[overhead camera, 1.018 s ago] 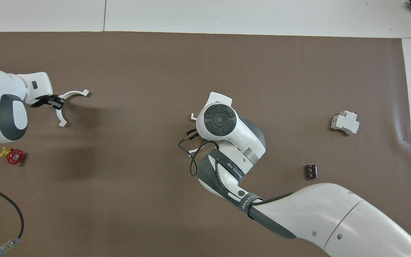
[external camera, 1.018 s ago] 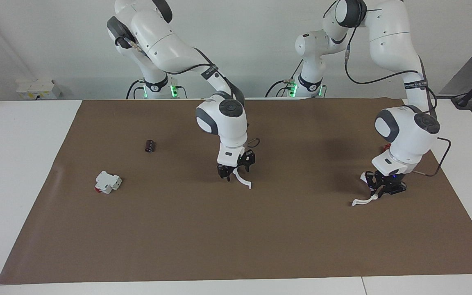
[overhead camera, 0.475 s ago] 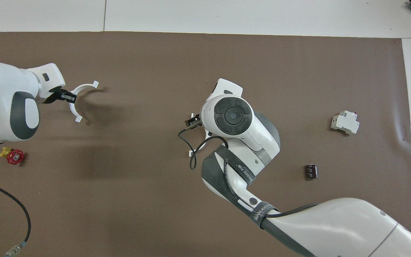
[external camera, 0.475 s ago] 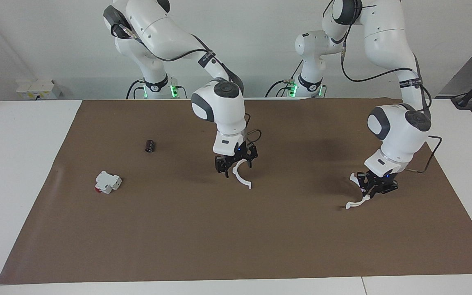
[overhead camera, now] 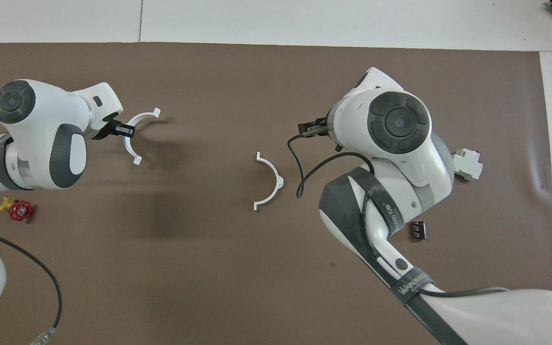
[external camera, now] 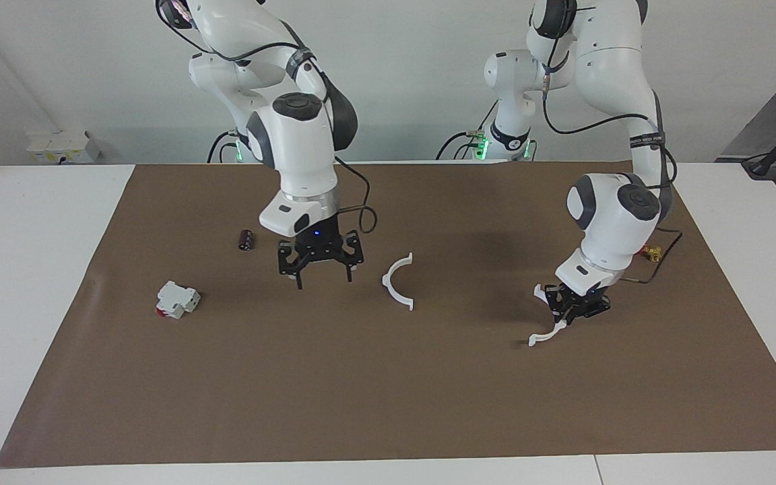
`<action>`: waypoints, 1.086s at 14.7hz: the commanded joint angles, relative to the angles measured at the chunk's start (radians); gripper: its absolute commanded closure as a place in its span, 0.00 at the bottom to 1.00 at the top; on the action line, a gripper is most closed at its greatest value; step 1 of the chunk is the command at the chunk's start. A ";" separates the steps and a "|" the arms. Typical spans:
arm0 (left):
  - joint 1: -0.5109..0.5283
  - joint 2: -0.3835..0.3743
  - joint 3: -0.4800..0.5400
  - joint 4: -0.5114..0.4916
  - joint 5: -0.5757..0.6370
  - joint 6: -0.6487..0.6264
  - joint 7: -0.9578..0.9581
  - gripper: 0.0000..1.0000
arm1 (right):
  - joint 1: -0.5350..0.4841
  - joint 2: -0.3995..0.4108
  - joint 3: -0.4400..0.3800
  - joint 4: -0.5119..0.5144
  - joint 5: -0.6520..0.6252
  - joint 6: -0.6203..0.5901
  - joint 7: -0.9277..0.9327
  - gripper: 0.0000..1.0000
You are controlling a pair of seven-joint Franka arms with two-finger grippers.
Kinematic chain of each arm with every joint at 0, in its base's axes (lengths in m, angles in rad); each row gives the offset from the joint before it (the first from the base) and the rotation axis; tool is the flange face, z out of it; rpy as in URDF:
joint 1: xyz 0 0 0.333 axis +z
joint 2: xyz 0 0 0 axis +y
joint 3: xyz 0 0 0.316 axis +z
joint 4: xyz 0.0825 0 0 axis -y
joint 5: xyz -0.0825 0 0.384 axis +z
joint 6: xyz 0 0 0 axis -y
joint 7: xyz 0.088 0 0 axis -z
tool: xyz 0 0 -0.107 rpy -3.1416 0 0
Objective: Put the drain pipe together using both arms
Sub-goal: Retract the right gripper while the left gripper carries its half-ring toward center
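The drain pipe is in two halves. One white half-ring arc (external camera: 389, 281) (overhead camera: 274, 168) lies free on the brown mat (external camera: 388, 391) near the middle. The other arc (external camera: 546, 335) (overhead camera: 127, 143) hangs just above the mat, with my left gripper (external camera: 568, 314) (overhead camera: 121, 129) shut on it, toward the left arm's end. My right gripper (external camera: 324, 275) hangs open and empty above the mat, beside the free arc on the right arm's side. In the overhead view the right wrist hides only part of that gripper.
A white blocky part with a red end (external camera: 177, 300) (overhead camera: 466, 164) and a small dark cylinder (external camera: 246, 240) (overhead camera: 418, 230) lie toward the right arm's end. A small red valve handle (overhead camera: 19, 210) lies near the left arm.
My right gripper has lifted off the middle arc and moved toward the right arm's end, leaving the arc on the mat. My left gripper has carried its arc toward the middle.
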 commanded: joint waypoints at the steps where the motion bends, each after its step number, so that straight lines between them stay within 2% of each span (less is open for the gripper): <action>1: -0.066 -0.022 0.018 0.001 0.056 -0.039 -0.139 1.00 | 0.001 -0.081 -0.080 -0.018 0.125 -0.031 0.009 0.00; 7: -0.171 -0.029 0.019 0.000 0.076 -0.068 -0.331 1.00 | 0.016 -0.218 -0.255 -0.015 0.157 -0.265 -0.014 0.00; 9: -0.196 -0.029 0.018 0.001 0.142 -0.075 -0.406 1.00 | -0.002 -0.258 -0.270 -0.015 0.157 -0.359 -0.084 0.00; 12: -0.237 -0.034 0.016 -0.003 0.156 -0.077 -0.454 1.00 | -0.047 -0.313 -0.276 -0.015 0.160 -0.477 -0.170 0.00; 16: -0.294 -0.041 0.018 -0.013 0.158 -0.086 -0.498 1.00 | 0.014 -0.351 -0.400 0.020 0.174 -0.606 -0.221 0.00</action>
